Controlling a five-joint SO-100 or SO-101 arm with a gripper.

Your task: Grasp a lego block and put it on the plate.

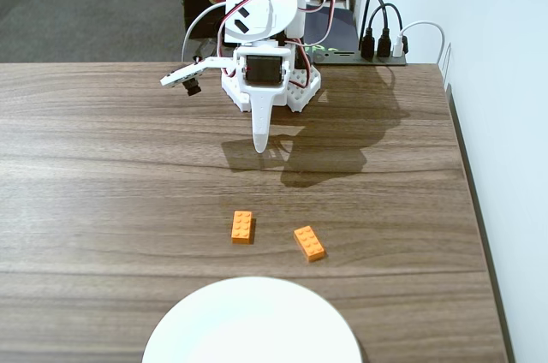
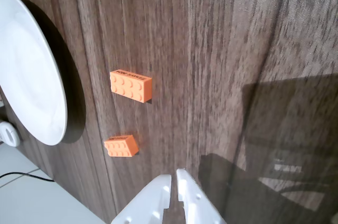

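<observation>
In the fixed view, nearest the camera, the white plate sits at the bottom edge of the wooden desk, empty. Just beyond it lie two orange lego blocks, apart from each other and from the plate. The left block has its long axis running roughly toward the arm; the right block lies on a diagonal. Farther back, the white gripper points down at the desk, well short of both blocks, with the arm's base behind it near the far edge.

In the wrist view the jaws enter from the bottom edge, with only a thin slit between the tips: they are closed, or nearly so, and hold nothing. From here one block lies just ahead and to the left of the tips, and the other sits farther on, its long side set across the line of approach. The plate is beyond both, at the left edge.

The nearer block looks the easier pick: the arm has to reach forward and slightly left, spread the jaws, and turn to close across the brick's short width.
</observation>
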